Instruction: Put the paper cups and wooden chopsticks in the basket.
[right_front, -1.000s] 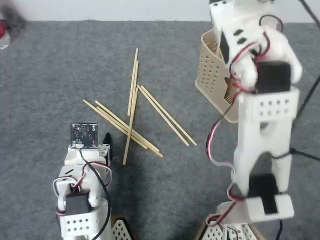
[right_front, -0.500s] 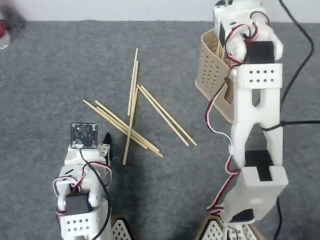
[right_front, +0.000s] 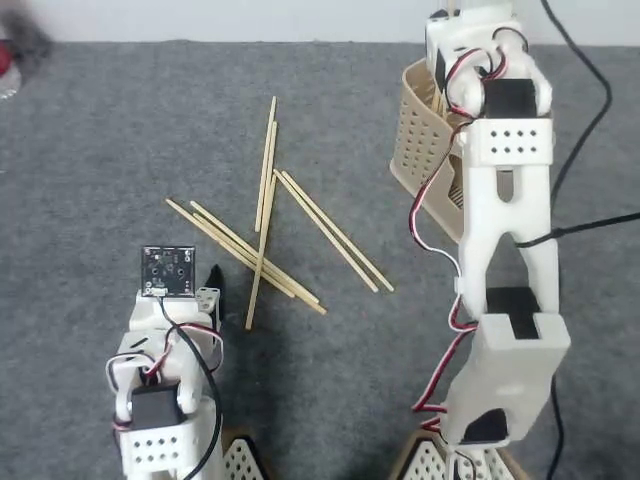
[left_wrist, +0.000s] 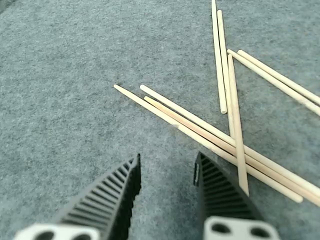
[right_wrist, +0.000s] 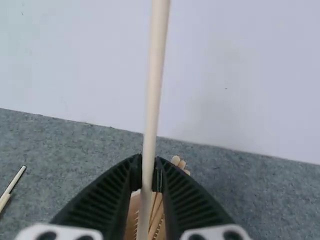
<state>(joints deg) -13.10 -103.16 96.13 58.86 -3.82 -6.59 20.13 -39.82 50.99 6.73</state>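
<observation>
Several wooden chopsticks (right_front: 262, 232) lie crossed on the grey mat mid-table, also seen as chopsticks (left_wrist: 220, 135) in the left wrist view. My left gripper (left_wrist: 167, 167) rests low near the front of the table, open, just short of their near ends. The beige perforated basket (right_front: 425, 150) stands at the back right with chopstick ends (right_wrist: 176, 162) showing inside. My right gripper (right_wrist: 147, 177) hangs over the basket, shut on one upright chopstick (right_wrist: 155, 75).
The right arm (right_front: 505, 250) stretches from the front edge across to the basket and covers much of it. A red and clear object (right_front: 8, 62) sits at the far left back edge. A pale wall (right_wrist: 240, 75) rises behind the mat.
The right arm has come down toward the basket, carrying the chopstick. The left arm and the loose chopsticks have stayed put.
</observation>
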